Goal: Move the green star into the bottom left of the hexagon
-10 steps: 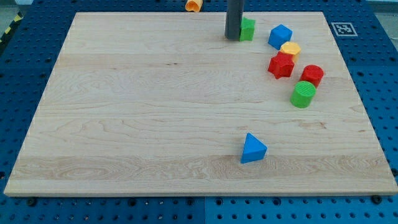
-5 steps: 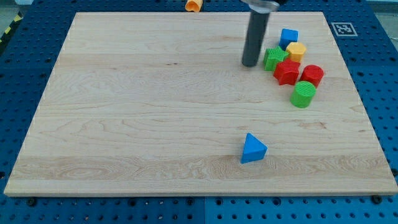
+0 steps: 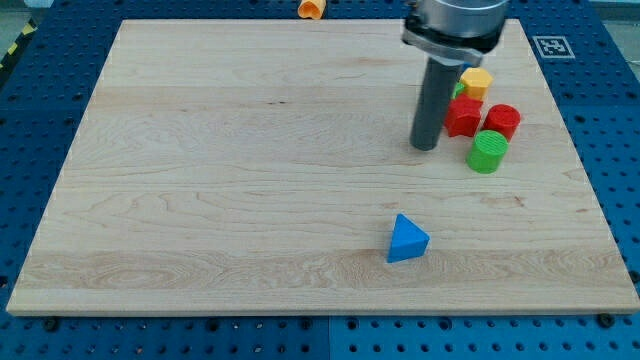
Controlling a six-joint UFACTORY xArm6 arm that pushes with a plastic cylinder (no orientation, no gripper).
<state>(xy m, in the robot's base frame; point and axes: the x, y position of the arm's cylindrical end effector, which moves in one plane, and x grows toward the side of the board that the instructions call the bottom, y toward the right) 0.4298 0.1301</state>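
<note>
My tip (image 3: 425, 147) rests on the wooden board (image 3: 250, 180), just left of the block cluster at the view's upper right. The green star (image 3: 458, 91) shows only as a sliver behind the rod, touching the yellow hexagon (image 3: 477, 82) on its lower left. The red star (image 3: 462, 117) sits right of the rod, below the green star. A red block (image 3: 502, 121) and a green cylinder (image 3: 487, 152) lie right of my tip. The blue cube is hidden behind the arm.
A blue triangle block (image 3: 407, 240) lies alone toward the view's bottom, below my tip. An orange object (image 3: 311, 9) sits off the board at the view's top edge. A black-and-white marker (image 3: 548, 46) is at the board's top right corner.
My tip moved from the view's top down and to the right, pushing the green star right and down against the cluster. The blue cube and yellow hexagon shifted, and the rod now hides most of the green star.
</note>
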